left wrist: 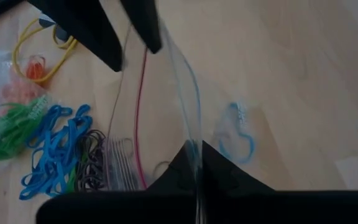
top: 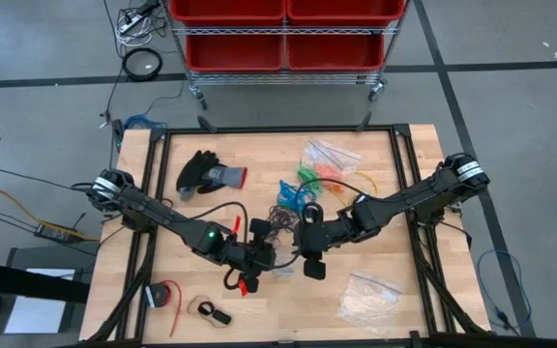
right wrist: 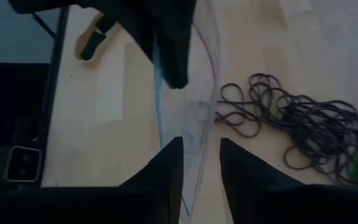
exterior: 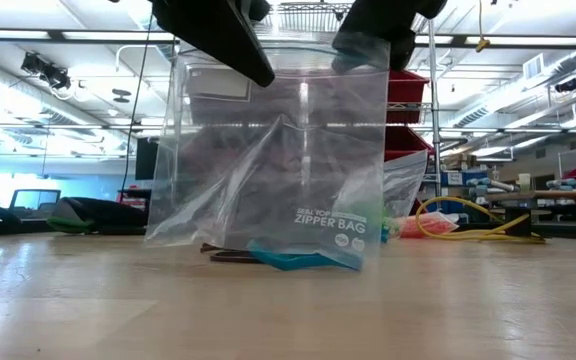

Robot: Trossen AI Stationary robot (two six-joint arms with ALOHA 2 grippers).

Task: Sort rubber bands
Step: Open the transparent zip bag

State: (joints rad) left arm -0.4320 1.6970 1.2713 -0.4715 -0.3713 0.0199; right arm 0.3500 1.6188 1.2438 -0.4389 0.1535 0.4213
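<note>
The low view alone shows a clear zipper bag (exterior: 268, 170) held upright on the surface (exterior: 288, 310), printed "ZIPPER BAG" at lower right, with a teal band lying at its foot. From above the bag is almost invisible; there the left pincer (top: 259, 253) and right pincer (top: 309, 253) meet just below centre frame, over pale wooden planks.

The left wrist view shows the left pincer clamped tight on the bag's thin rim, the pink seal line running up the frame. A lone blue band lies inside the film at right centre. The right wrist view shows the right pincer's two dark fingers (right wrist: 166, 168) standing narrowly apart astride the bag's edge; whether they grip it is unclear.

The bands (top: 296, 193) lie in loose heaps above the pincers in the high view: thin limp loops, green and blue at lower left of the left wrist view, a black tangle (right wrist: 291, 124) at right of the right wrist view.

A grey-and-black glove (top: 206, 174) lies at upper left, a second bag (top: 367, 295) at lower right. Red bins (top: 283, 29) stand on a rack beyond the surface, on grey floor.
</note>
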